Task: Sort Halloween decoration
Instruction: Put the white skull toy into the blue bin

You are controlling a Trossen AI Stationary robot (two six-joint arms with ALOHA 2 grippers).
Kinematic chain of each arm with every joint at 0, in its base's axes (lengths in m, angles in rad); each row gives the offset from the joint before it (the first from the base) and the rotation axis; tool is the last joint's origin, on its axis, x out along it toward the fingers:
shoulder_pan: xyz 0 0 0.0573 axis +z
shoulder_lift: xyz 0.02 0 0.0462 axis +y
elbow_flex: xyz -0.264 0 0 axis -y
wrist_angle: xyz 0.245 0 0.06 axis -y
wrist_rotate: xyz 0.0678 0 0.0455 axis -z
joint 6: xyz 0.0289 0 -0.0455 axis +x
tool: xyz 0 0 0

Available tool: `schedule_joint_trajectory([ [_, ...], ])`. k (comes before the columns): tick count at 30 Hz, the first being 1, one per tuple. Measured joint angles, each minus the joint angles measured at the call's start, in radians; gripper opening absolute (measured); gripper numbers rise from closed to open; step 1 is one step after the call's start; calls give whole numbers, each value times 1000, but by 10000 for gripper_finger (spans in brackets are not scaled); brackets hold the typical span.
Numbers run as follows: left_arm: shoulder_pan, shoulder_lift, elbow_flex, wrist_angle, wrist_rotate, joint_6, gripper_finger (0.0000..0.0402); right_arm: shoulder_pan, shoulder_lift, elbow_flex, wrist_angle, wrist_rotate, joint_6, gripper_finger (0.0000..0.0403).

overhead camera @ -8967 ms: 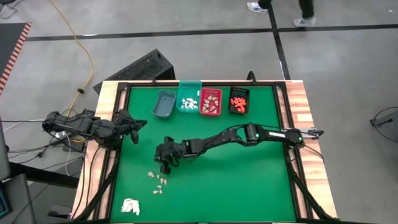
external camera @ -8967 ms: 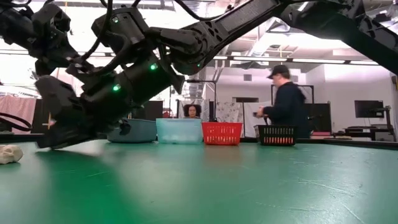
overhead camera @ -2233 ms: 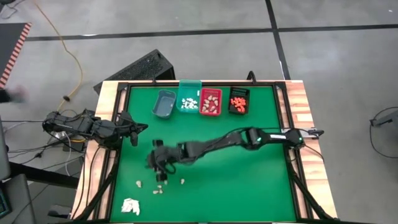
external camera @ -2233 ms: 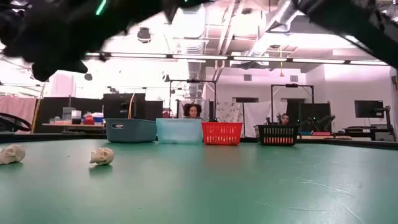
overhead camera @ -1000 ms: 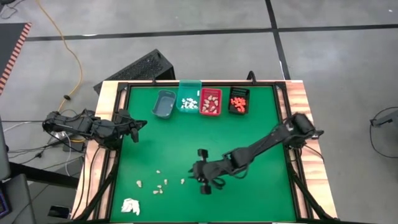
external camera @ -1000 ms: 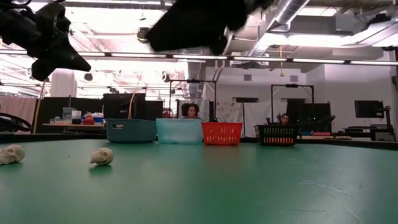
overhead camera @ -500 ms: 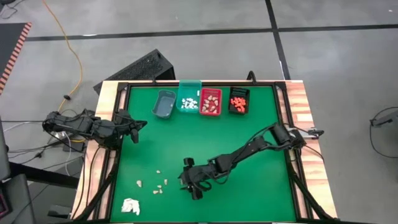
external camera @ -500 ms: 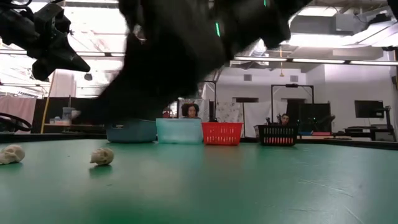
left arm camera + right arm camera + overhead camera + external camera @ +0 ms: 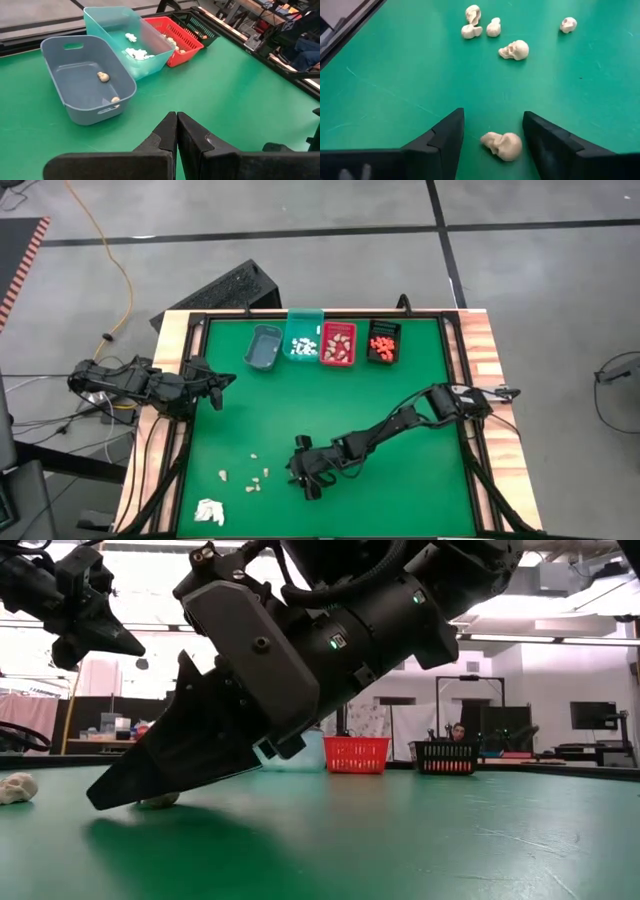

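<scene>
Item: small pale beige plastic skull [image 9: 503,145], one piece of the Halloween decoration, lying on its side on the green felt-topped table [image 9: 420,490]. Landmark for all places: this skull.

Right tool [image 9: 492,142]: dark two-finger tool, fingers apart, one on each side of the skull, tips low at the table surface. Neither finger visibly touches the skull. In the low view the same tool [image 9: 130,790] slants down with a pale piece just behind its tip.

Other loose pieces: six more beige skulls [image 9: 515,50] scattered beyond the skull, ahead of the right tool; in the high view they show as a loose cluster [image 9: 255,475] just beside the right tool.

White papery wad [image 9: 209,511]: near the table edge, past the cluster from the skull.

Bins, well apart from the skull at the far end of the table: grey plastic bin [image 9: 87,82] holding two beige pieces; teal translucent bin [image 9: 125,37] with white pieces; red mesh bin [image 9: 172,40] with tan pieces; black mesh bin [image 9: 383,340] with orange pieces.

Left tool [image 9: 176,131]: fingers together, holding nothing, waiting near the grey bin, well apart from the skull.

Hazards, as judged:
- The skull sits off-centre, nearer one finger; closing may push it sideways or squirt it out.
- The rounded, smooth shape may roll from a shallow pinch.
- Tips this low may drag on the felt.
- Carrying to the wrong bin would mix kinds.
</scene>
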Motion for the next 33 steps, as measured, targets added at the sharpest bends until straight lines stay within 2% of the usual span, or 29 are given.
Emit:
schedule_joint_trajectory([
  [9, 0, 0, 0, -2, -11, 17, 0, 19, 23, -2, 8, 63, 7, 144],
  [16, 0, 0, 0, -2, -12, 24, 0, 17, 21, -5, 14, 60, 56, 90],
  [22, 0, 0, 0, -2, -11, 18, 0, 5, -32, -7, 11, 44, 134, 78],
  [33, 0, 0, 0, 14, -6, -3, 0, -101, -156, -14, -33, 45, 80, 78],
])
